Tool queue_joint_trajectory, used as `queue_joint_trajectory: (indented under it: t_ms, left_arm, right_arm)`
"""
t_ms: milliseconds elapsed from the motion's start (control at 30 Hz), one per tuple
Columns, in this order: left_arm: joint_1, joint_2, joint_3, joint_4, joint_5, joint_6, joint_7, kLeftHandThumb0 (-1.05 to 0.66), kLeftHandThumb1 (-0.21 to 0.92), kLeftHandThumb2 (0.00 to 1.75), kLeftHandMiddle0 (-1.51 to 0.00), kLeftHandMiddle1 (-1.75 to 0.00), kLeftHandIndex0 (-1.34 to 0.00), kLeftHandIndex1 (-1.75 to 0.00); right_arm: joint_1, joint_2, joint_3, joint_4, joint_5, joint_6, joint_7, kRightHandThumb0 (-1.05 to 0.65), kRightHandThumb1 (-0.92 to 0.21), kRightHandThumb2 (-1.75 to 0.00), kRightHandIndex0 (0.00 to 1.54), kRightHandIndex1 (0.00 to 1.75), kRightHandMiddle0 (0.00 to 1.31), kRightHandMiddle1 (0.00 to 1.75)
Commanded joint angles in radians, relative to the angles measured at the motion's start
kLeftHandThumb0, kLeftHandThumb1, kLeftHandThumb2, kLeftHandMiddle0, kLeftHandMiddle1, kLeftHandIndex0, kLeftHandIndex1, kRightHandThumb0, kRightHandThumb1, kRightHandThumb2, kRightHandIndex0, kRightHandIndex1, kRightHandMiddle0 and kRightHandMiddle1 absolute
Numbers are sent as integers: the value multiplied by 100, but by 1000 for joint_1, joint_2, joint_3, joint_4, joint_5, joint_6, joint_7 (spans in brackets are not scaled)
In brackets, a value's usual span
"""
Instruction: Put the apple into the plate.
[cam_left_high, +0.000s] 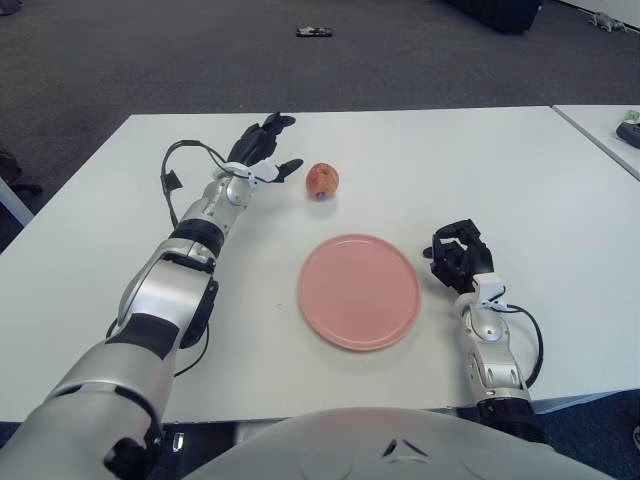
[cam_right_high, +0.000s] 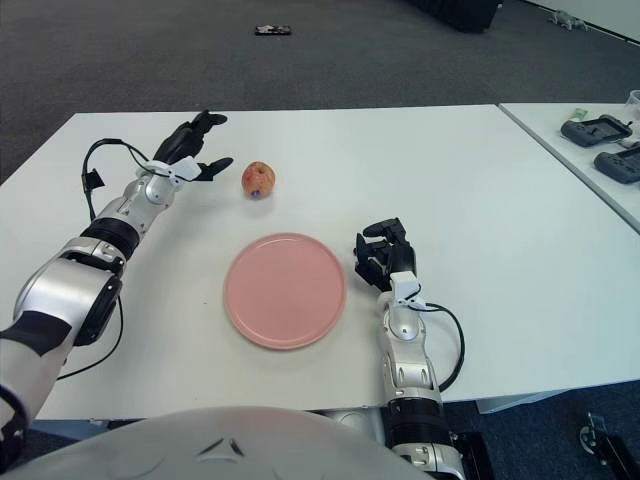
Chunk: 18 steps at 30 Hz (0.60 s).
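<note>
A red-yellow apple (cam_left_high: 322, 181) sits on the white table (cam_left_high: 520, 170), beyond the empty pink plate (cam_left_high: 360, 290). My left hand (cam_left_high: 266, 150) is stretched out just left of the apple with its fingers spread, a small gap from the fruit, holding nothing. In the right eye view the apple (cam_right_high: 258, 179) and left hand (cam_right_high: 195, 147) show the same gap. My right hand (cam_left_high: 460, 256) shows just right of the plate, fingers curled, holding nothing.
A second white table (cam_right_high: 570, 125) at the right carries dark devices (cam_right_high: 598, 130). A small dark object (cam_left_high: 314, 32) lies on the carpet beyond the table.
</note>
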Motion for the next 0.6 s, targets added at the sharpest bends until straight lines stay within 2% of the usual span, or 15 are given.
queue_joint_trajectory:
  t_ms: [0, 333, 567]
  left_arm:
    - [-52, 8, -39, 36, 34, -7, -16, -99, 70, 52, 0, -8, 0, -8]
    - [-92, -18, -118, 99, 93, 50, -11, -105, 74, 43, 0, 0, 0, 0]
    - [-94, -70, -155, 130, 110, 88, -19, -104, 73, 37, 0, 0, 0, 0]
  right_arm:
    - [4, -7, -10, 22, -2, 8, -4, -37, -73, -80, 59, 123, 31, 175]
    - [-3, -14, -9, 39, -25, 5, -18, -37, -73, -79, 57, 122, 30, 175]
    - [-2, -14, -10, 37, -23, 6, -17, -37, -74, -78, 56, 121, 30, 175]
